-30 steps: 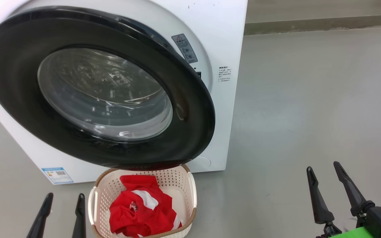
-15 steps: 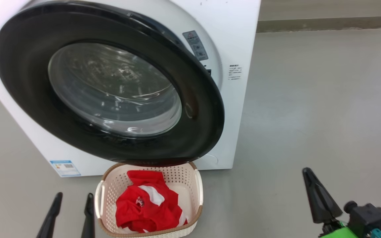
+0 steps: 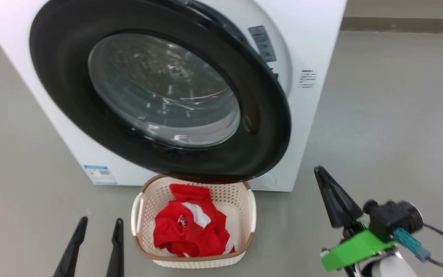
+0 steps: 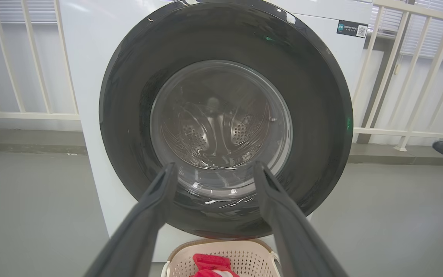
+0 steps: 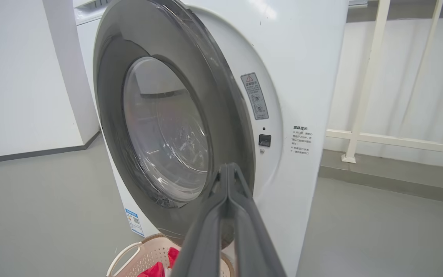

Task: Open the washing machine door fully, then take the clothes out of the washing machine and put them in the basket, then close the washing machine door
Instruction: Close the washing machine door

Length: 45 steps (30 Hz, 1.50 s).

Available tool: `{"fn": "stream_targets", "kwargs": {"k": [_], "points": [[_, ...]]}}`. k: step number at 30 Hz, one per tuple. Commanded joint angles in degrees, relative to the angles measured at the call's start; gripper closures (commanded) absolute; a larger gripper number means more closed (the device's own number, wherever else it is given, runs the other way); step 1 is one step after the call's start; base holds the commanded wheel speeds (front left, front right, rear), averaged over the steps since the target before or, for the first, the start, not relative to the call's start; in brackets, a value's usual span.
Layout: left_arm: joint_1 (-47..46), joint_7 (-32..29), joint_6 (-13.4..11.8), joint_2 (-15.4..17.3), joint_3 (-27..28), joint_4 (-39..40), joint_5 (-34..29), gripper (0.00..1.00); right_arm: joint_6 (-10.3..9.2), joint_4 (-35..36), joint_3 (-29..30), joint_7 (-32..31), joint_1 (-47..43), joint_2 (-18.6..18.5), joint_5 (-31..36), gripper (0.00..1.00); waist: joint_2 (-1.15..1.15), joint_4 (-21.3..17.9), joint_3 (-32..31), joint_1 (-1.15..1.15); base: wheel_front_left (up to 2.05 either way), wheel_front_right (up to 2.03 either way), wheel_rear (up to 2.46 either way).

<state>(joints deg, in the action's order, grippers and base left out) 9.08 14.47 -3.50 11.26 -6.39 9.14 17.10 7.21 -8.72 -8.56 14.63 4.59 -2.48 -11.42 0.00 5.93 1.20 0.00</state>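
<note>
Grey floor (image 3: 390,115) around washing machine (image 3: 313,46), white railing (image 4: 410,133) behind it. Basket (image 3: 194,263) of clothes (image 3: 194,231) in front. Left claw (image 3: 101,221) spread empty, right claw (image 3: 319,172) closed empty.

Noted glossy black washing machine door (image 3: 164,92) with clear glass centre, smooth white washing machine (image 3: 315,38) casing. Logged perforated cream plastic basket (image 3: 223,195), brown woven-look rim, soft red cloth clothes (image 3: 190,231); matt grey floor (image 3: 398,115).
</note>
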Motion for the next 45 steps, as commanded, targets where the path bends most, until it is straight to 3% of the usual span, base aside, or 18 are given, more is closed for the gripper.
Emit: {"fn": "stream_targets", "kwargs": {"k": [1,13,27,45], "points": [[-3.00,0.52,0.32,-0.10,1.55,1.39,-0.79,0.00,0.28,0.47,-1.92,0.35,3.38,-0.40,-0.01,1.00,0.00,1.71,1.13,0.00,0.00,0.00,0.00],[-6.32,0.52,2.33,-2.24,-0.97,-0.61,-1.35,0.00,0.28,-8.40,-5.14,0.36,13.65,-0.40,0.48,1.00,0.00,6.96,3.40,0.00,0.00,0.00,0.00],[-8.53,0.52,5.36,-4.20,-0.66,-1.98,-1.64,0.00,0.28,-14.09,1.57,0.37,23.14,-0.40,4.10,1.00,0.00,11.80,6.75,0.00,0.00,0.00,0.00],[-11.10,0.52,8.38,-6.34,1.44,-3.91,-3.10,0.00,0.28,-22.60,7.86,0.37,33.87,-2.94,6.26,1.00,0.00,13.23,9.94,0.00,0.00,0.00,0.00]]}}
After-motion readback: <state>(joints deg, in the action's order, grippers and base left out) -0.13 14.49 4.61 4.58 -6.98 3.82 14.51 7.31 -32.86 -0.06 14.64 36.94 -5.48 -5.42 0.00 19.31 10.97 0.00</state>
